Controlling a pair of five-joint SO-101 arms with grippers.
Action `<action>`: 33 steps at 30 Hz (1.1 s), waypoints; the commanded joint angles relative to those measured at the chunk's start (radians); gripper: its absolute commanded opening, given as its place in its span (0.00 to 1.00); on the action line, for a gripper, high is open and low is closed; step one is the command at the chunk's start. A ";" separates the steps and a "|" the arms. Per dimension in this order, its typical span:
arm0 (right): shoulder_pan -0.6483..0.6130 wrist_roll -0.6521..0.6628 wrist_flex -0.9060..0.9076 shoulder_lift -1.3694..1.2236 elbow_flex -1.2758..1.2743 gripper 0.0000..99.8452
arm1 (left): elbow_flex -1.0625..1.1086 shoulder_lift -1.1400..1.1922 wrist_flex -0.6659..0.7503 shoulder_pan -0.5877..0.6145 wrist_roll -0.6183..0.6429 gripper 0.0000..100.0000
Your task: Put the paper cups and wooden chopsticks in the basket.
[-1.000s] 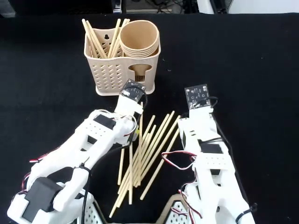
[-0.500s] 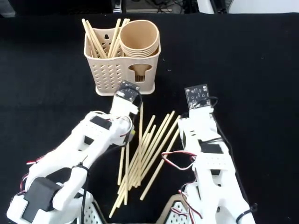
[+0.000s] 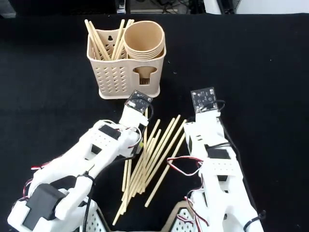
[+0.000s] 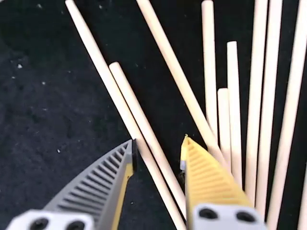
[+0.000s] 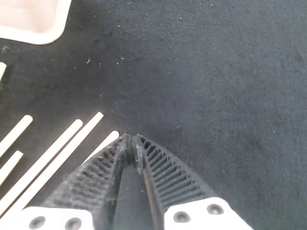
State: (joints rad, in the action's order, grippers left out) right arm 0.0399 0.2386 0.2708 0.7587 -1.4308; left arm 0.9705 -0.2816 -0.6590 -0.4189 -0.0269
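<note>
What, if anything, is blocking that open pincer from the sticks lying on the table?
Nothing visible. The left pincer is open right over the loose chopsticks, and some of them lie between its tips. Between the pile and the basket only black cloth shows.

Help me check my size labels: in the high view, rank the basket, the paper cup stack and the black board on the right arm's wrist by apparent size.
1. basket: largest.
2. paper cup stack: clearly smaller, though it stands somewhat nearer the camera.
3. black board: smallest.
</note>
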 commanded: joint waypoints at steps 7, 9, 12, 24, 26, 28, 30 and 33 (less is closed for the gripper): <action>-0.008 0.000 -0.020 0.021 0.004 0.03 | -0.004 -0.005 0.006 -0.021 -0.002 0.05; -0.008 0.000 -0.020 0.021 0.004 0.03 | -0.004 -0.005 0.006 -0.019 0.000 0.05; -0.008 0.000 -0.020 0.021 0.004 0.03 | -0.001 -0.005 0.006 -0.019 0.002 0.05; -0.008 0.000 -0.020 0.021 0.004 0.03 | -0.038 -0.015 -0.097 -0.012 -0.003 0.20; -0.008 0.000 -0.020 0.021 0.004 0.03 | -0.048 -0.008 -0.104 -0.012 -0.003 0.20; -0.008 0.000 -0.020 0.021 0.004 0.03 | -0.048 -0.006 -0.104 0.002 -0.003 0.20; -0.008 0.000 -0.020 0.021 0.004 0.03 | -0.048 -0.006 -0.106 0.036 -0.003 0.20; -0.008 0.000 -0.020 0.021 0.004 0.03 | -0.051 -0.018 -0.106 0.091 -0.003 0.20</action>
State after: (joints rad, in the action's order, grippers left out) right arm 0.0399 0.2386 0.2708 0.7587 -1.4308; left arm 0.9597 -0.2816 -0.7603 -0.3728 -0.0269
